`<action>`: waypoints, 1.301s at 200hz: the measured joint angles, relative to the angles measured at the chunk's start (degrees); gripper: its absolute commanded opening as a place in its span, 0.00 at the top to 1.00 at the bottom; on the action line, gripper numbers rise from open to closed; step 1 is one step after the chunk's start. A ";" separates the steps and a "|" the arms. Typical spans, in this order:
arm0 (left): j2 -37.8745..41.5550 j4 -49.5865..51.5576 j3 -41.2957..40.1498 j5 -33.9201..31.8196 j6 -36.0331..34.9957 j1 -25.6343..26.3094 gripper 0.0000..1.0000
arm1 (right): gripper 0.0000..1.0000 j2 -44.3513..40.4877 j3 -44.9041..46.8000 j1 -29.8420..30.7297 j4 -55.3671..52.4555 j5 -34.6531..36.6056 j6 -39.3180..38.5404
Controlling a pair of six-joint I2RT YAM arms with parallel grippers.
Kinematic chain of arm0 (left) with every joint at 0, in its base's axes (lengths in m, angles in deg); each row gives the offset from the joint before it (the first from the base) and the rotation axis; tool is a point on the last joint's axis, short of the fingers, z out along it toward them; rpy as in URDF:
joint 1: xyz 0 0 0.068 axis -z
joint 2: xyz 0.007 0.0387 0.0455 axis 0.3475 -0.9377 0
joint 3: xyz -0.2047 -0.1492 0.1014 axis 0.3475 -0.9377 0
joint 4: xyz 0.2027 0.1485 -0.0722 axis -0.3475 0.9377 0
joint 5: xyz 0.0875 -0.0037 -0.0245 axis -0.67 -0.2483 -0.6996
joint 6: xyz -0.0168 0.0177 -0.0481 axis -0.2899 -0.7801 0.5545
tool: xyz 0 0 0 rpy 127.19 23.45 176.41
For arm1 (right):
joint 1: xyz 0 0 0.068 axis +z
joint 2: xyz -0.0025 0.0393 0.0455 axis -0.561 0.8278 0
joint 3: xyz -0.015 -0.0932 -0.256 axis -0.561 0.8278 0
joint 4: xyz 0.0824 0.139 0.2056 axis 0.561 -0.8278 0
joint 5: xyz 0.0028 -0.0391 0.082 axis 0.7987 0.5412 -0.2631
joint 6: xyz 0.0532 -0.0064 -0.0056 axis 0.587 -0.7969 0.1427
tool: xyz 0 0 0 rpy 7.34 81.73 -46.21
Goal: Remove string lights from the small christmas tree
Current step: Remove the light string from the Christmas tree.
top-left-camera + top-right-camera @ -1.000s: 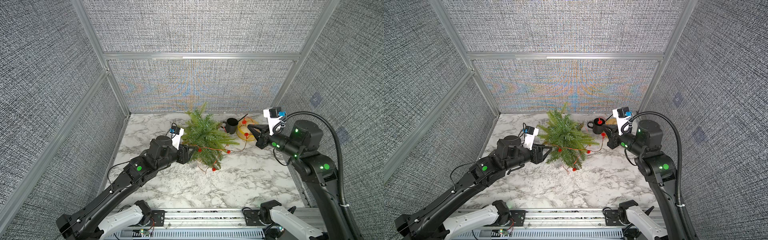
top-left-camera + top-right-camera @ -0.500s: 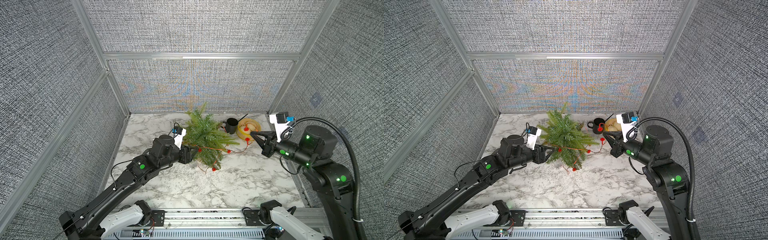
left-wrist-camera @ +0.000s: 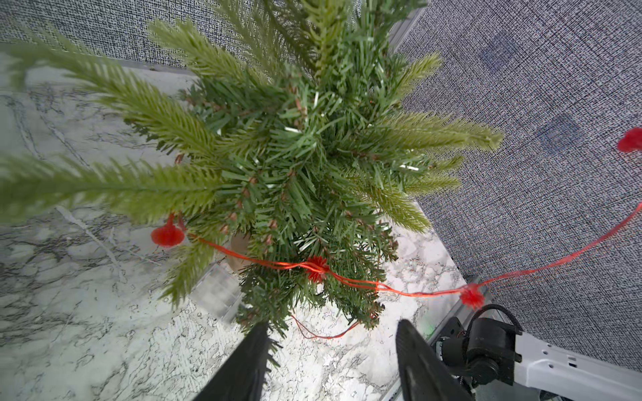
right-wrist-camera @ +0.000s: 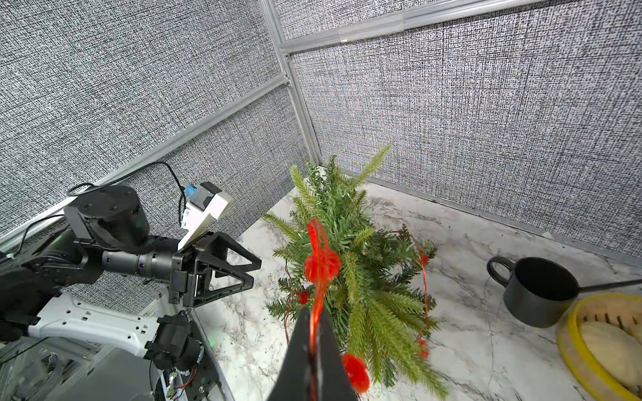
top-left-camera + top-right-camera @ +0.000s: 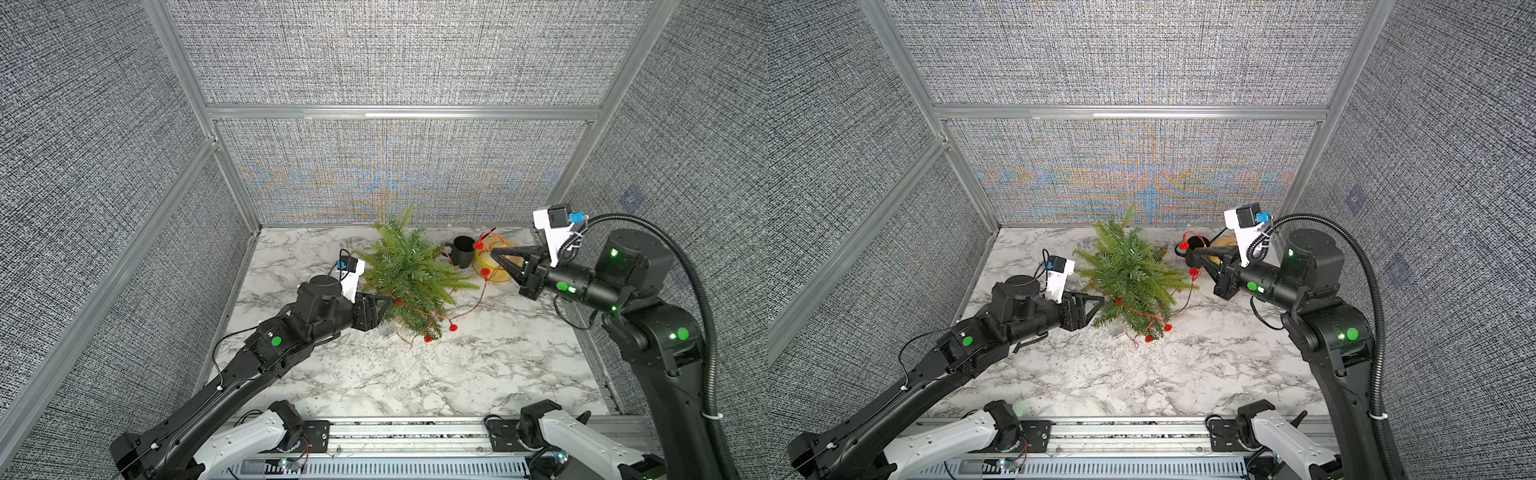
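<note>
Right wrist view: the right gripper [image 4: 314, 316] is clamped on the string lights [image 4: 321, 264], whose wire trails to the small christmas tree [image 4: 354, 277] near the back wall [image 4: 451, 104]. Left wrist view adds the clear box [image 3: 219, 291] under the tree and the left gripper [image 3: 331, 330], spread and empty, at the lowest branches. Both top views show the arms [image 5: 266, 345] reaching in from opposite sides, with bare table [image 5: 415, 374] in front.

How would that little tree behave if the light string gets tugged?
Probably tippy: the small christmas tree spreads wide branches over a narrow pale base. Its branches look springy, so they'd likely bend and snag the string lights, which the right hand pinches, before letting go.
</note>
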 measured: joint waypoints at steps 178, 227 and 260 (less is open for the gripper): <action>-2.01 -0.52 -3.72 1.09 8.00 0.00 0.28 | 1.00 -9.14 11.96 1.31 -3.74 -2.54 6.54; -2.45 -1.38 -4.15 0.61 9.46 0.00 0.28 | 1.00 -11.61 15.54 1.36 -9.79 -4.33 8.31; -3.80 -1.38 -3.76 -0.48 10.45 0.00 0.31 | 1.00 -12.66 15.23 1.36 -13.07 -5.31 8.59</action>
